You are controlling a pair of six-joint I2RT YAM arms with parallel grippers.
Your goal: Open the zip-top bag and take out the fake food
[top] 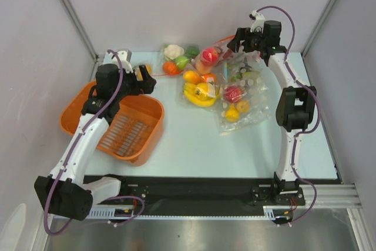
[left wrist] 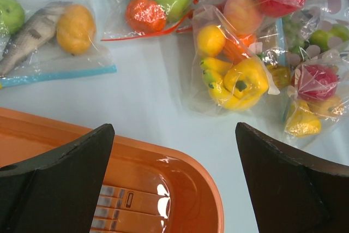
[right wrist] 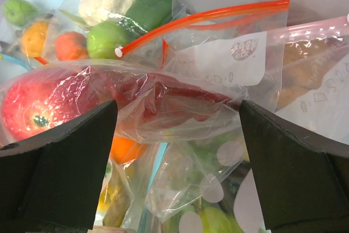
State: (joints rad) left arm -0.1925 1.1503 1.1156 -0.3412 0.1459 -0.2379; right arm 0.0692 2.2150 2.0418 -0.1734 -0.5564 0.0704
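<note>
We see the pale blue table (top: 194, 145) first. On it sits the orange basket (top: 126, 127), and we tell every place from that basket.

The zip-top bag (top: 220, 57) lies to the right of the basket and farther back. It is well apart from the basket, in a heap of other bags. It is clear and crinkly, with shiny folds. Pale dots show on plastic low in the right wrist view, but we cannot tell if they are on this bag or on one under it.

The left gripper (left wrist: 172, 151) hangs over the basket's far rim. Its two fingers are spread wide and it has nothing in it. The right gripper (right wrist: 177, 135) is far to the right of the basket, just over the zip-top bag (right wrist: 180, 110). It is spread wide too. Crinkly plastic fills the gap between its fingers, but they do not pinch it.

A bag of yellow bananas (left wrist: 234, 83) lies closer to the basket than the zip-top bag does.

The fake food (right wrist: 41, 105) we see best is a glossy red apple inside the bag. A dark-red shape (right wrist: 163, 94) lies beside it.

The orange-red zip strip (right wrist: 207, 17) runs along the bag's far edge.
</note>
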